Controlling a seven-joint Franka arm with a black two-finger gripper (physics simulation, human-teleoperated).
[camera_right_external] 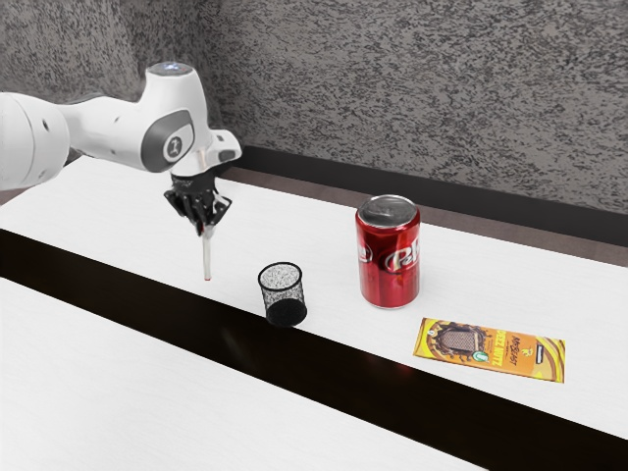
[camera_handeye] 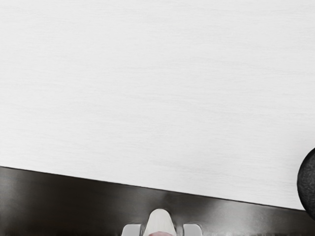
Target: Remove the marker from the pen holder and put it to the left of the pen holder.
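End effector [camera_right_external: 205,228]: one, black, two-fingered; closed on the marker, one finger to each side; placed to the exterior view's left of the pen holder [camera_right_external: 283,292] and above its rim.

Marker [camera_right_external: 207,259]: one, slim, pale, with reddish touches; upright below the end effector, out of the pen holder and apart from it, on its exterior view's left; contact of the lower tip with the bench cannot be told.

Arm [camera_right_external: 113,130]: white, with dark joints; on the exterior view's left of the pen holder.

Pen holder: black mesh cup, upright on the bench [camera_right_external: 118,209]. Part of it also appears in the wrist view.

Dark band [camera_right_external: 240,343]: long, glossy; just beside the pen holder, on the exterior camera's side.

Can [camera_right_external: 389,257]: red, silver-topped, upright; to the exterior view's right of the pen holder.

Packet [camera_right_external: 491,349]: yellow and brown, lying flat; beyond the can's distance from the pen holder, same side.

Wall [camera_right_external: 422,88]: mottled grey; behind the pen holder.
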